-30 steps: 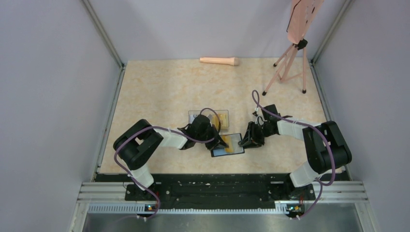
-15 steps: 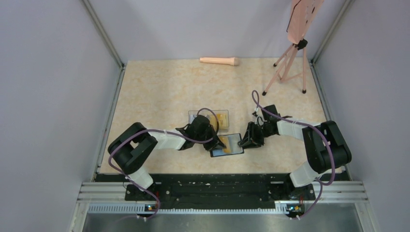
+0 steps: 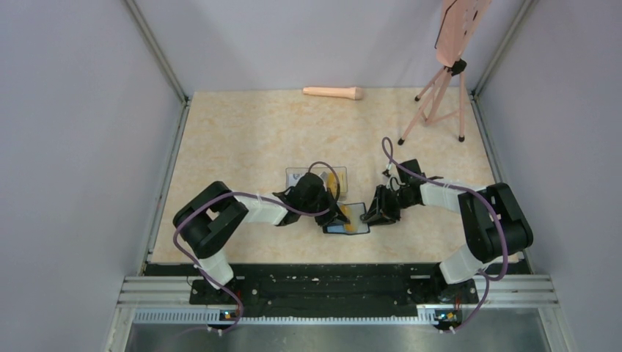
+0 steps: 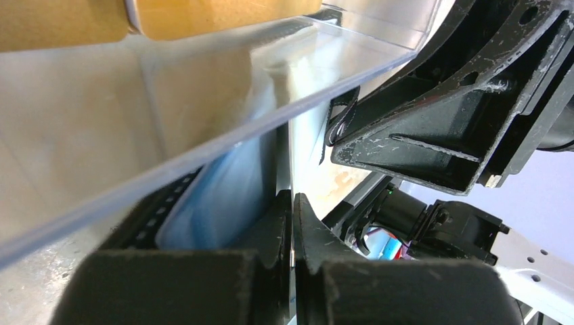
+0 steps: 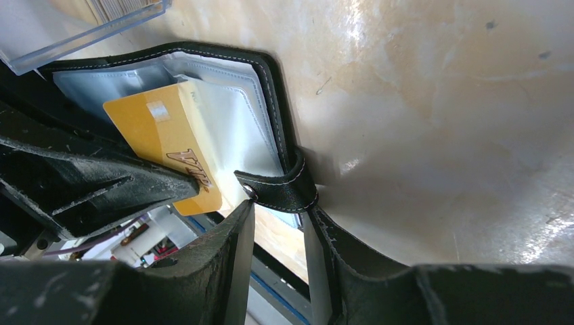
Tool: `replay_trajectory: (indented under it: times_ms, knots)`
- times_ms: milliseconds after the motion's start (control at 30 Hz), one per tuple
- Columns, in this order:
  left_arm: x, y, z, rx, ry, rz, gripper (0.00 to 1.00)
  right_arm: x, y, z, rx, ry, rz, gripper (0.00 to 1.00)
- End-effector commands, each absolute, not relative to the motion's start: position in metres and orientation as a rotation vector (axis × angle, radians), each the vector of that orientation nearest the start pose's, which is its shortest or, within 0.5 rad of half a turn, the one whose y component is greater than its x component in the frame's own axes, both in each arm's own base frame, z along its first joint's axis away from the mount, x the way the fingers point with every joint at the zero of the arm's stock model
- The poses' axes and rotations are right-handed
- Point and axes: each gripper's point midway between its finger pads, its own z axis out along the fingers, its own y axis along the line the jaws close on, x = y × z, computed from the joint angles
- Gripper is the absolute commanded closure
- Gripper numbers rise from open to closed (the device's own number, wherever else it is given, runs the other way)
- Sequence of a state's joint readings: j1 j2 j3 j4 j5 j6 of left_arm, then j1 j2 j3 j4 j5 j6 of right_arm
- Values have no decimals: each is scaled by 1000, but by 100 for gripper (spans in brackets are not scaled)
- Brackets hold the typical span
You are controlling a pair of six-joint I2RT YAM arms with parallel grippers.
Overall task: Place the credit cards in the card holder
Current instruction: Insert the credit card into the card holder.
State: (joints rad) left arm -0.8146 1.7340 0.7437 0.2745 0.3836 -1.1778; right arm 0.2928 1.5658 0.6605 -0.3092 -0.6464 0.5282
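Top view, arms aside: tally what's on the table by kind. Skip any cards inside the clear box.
card holder: 1
yellow card at the holder: 1
clear box: 1
peach cylinder: 1
tripod: 1
Total: 5

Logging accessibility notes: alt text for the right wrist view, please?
An open black card holder lies on the beige table, the right pincer gripping its clasp tab. The left pincer holds a yellow-orange card over the holder's blue-grey pockets.
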Motion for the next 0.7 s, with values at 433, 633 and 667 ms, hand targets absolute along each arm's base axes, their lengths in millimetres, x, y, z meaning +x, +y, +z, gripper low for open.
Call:
replay_trajectory:
  times_ms: [433, 633, 667]
  knots:
    - [196, -357, 48, -104, 2773, -1082, 62, 200, 180, 0, 181, 2929, 991, 67]
    - [198, -356, 49, 17, 2815, -925, 54, 202, 180, 1, 175, 2930, 987, 67]
    - [197, -355, 48, 38, 2823, -896, 54, 203, 180, 1, 174, 2929, 985, 67]
